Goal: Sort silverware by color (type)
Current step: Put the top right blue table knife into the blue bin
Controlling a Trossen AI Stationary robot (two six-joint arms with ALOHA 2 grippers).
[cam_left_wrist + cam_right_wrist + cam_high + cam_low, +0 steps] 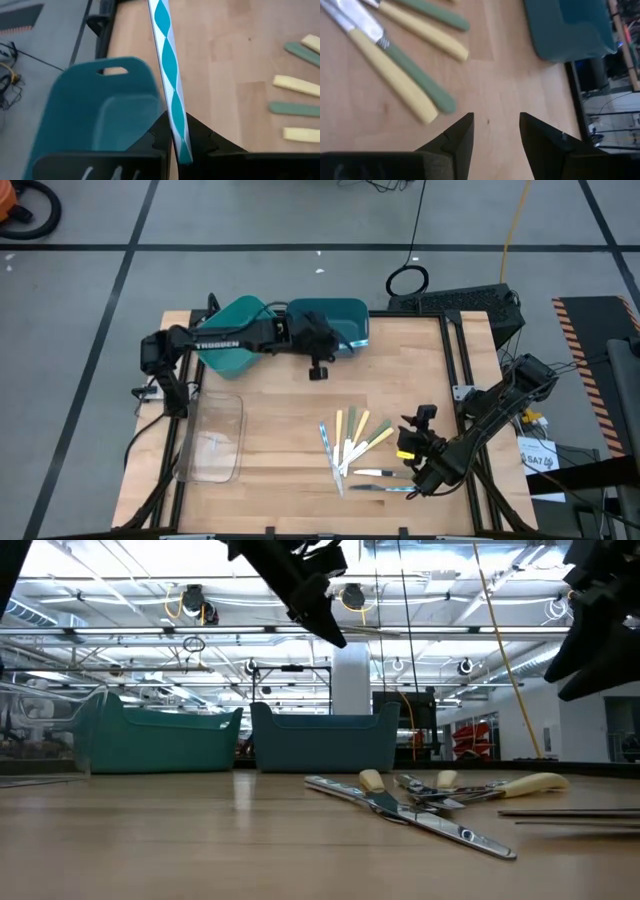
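Observation:
The silverware (350,442) lies in a loose pile on the table's near middle, with yellow (390,70) and grey-green (422,82) handles. My left gripper (177,127) hangs over the near rim of the right teal bin (100,115), shut on a utensil with a light-blue and white twisted handle (167,65). In the high view it (320,368) sits over the near part of that bin (335,320). My right gripper (496,132) hovers open over bare wood just right of the pile (408,435), with nothing between its fingers. My left gripper pinches the striped handle between its two fingers, close to the handle's end (181,137), which pokes back past the fingertips. The utensil runs straight out ahead of the fingers, along them, and its other end is out of the picture. It is lifted clear of bin and table.
A second teal bin (240,330) stands left of the first at the far edge. A clear tray (215,435) sits at the near left. Two knives (382,480) lie flat below the right arm. The right bin looks empty.

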